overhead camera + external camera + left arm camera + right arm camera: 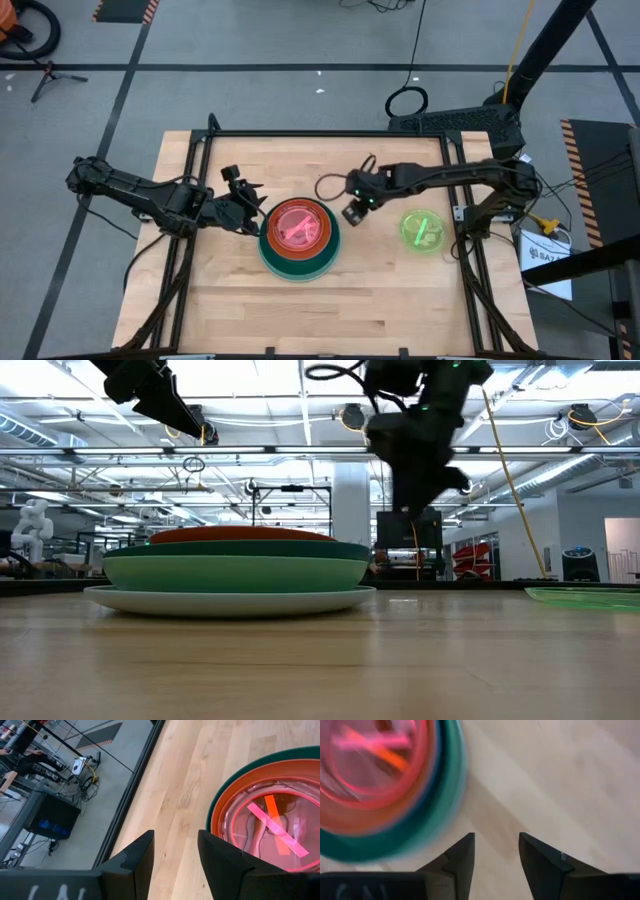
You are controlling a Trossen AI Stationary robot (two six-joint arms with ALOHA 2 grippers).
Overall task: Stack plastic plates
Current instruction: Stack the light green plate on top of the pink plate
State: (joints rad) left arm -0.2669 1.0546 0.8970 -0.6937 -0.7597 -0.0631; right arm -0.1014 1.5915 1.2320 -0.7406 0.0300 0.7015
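Now the lime plate [421, 230] lies alone, right of the stack [299, 238]. The right gripper [352, 213], open and empty, hovers between them, nearer than the open left gripper [252, 215].

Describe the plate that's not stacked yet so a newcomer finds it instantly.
On the wooden table, look past the plate stack in the middle toward the right arm's side. The lime plate lies there alone, small, translucent bright green, touching nothing.

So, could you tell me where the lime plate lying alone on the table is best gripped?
Probably by its rim. The lime plate lies flat on the table, clear of the stack, so only its raised edge gives the fingers something to pinch. The open right gripper hangs between the two, so coming down on the stack-side rim looks shortest.
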